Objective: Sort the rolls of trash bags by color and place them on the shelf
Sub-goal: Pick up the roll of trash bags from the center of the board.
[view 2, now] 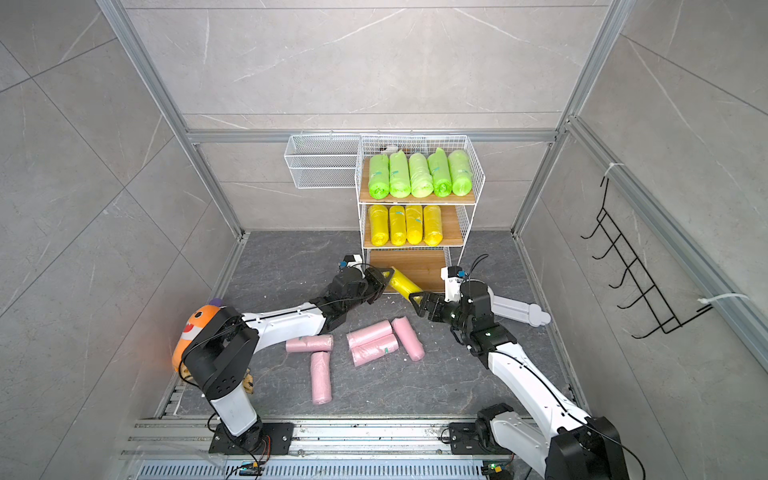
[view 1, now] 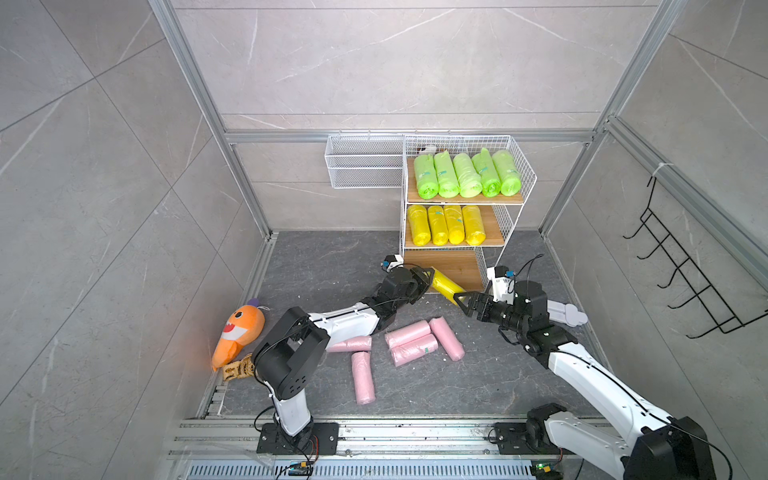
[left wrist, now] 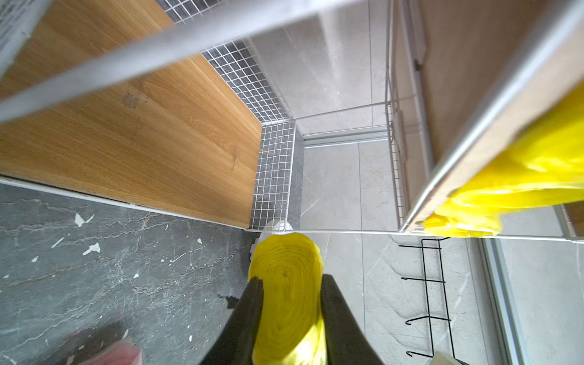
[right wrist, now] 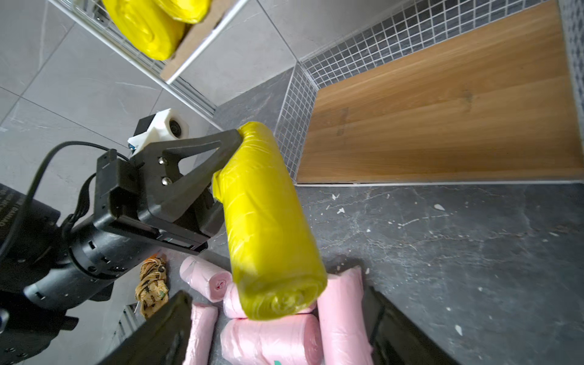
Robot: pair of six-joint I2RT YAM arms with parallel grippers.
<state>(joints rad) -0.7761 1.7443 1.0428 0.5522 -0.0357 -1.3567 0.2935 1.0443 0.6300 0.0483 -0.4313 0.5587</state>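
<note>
A yellow roll (view 1: 446, 286) hangs slanted above the floor just in front of the shelf's (view 1: 515, 166) bare bottom board (view 1: 449, 266). My left gripper (view 1: 428, 276) is shut on its far end, and the left wrist view shows the black fingers (left wrist: 252, 303) squeezing the roll (left wrist: 289, 268). My right gripper (view 1: 461, 300) is open at the roll's near end (right wrist: 278, 297), with a gap on each side. Several green rolls (view 1: 467, 174) fill the top tier. Several yellow rolls (view 1: 446, 224) lie on the middle tier. Several pink rolls (view 1: 409, 332) lie on the dark floor.
An orange plush shark (view 1: 239, 332) and a small patterned bundle (view 1: 239, 370) lie by the left wall. A white wire basket (view 1: 361, 166) hangs left of the shelf. A black hook rack (view 1: 685, 266) is on the right wall. A white part (view 1: 565, 311) lies behind my right arm.
</note>
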